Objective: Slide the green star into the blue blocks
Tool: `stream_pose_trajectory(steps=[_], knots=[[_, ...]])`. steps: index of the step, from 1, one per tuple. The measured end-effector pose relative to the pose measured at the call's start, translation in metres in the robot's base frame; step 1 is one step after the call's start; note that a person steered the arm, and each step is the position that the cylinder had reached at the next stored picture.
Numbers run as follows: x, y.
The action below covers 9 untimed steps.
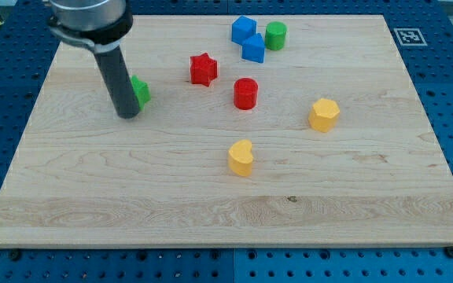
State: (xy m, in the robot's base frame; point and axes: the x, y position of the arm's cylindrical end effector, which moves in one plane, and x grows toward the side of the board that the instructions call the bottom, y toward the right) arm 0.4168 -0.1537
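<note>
Tip set behind the green star, on the side away from the blue blocks.

Taking the wooden board (pixel 211 181) as landmark: the rod stands upright at its upper left, my tip (pixel 127 115) touching the green star's (pixel 141 92) left side, seemingly placed to shove it rightward toward the two blue blocks (pixel 248 39) near the top edge; a red star (pixel 204 69) lies between. There are no jaws, only the rod.

Rod (pixel 116 75) is hiding the left part of the green block (pixel 141 91), probably a star; arm top is running off frame.
</note>
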Motion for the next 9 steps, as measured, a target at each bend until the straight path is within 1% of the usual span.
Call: stream_pose_trajectory(steps=[3, 6, 8, 9], knots=[[-0.108, 0.004], [-0.175, 0.000], [-0.198, 0.000], [-0.200, 0.004]])
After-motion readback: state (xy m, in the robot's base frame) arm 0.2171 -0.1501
